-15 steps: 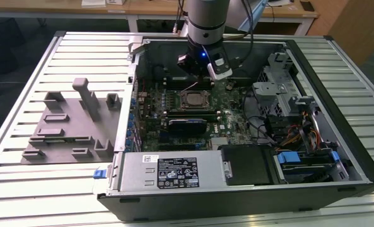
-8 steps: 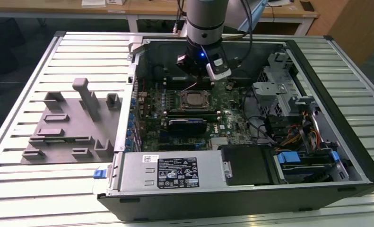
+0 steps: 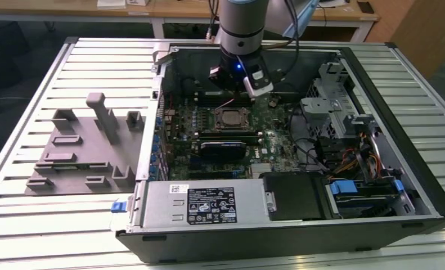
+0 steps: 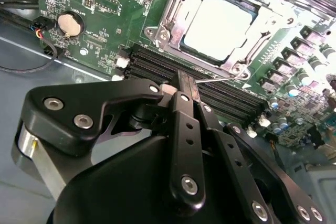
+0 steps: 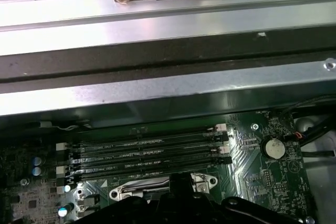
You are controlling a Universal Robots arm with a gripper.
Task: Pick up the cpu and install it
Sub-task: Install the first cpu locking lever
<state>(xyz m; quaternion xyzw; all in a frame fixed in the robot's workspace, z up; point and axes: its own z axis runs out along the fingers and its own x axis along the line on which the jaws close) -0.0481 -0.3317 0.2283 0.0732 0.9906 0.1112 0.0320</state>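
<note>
The black jointed tool (image 4: pixel 181 85) fills the front of the second wrist view, its matte fingers drawn together to a narrow tip with nothing between them. Just beyond lie the black memory slots (image 4: pixel 210 90). The cpu (image 4: pixel 218 27), a flat silvery square, sits in the metal-framed socket (image 4: pixel 168 22) on the green motherboard (image 4: pixel 105 19).

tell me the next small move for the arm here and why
Probably a small move down toward the socket's raised lever, to press it shut. The cpu already lies flat inside the socket frame, and in the second wrist view the gripper sits shut and empty over the memory slots beside it, holding nothing.
</note>
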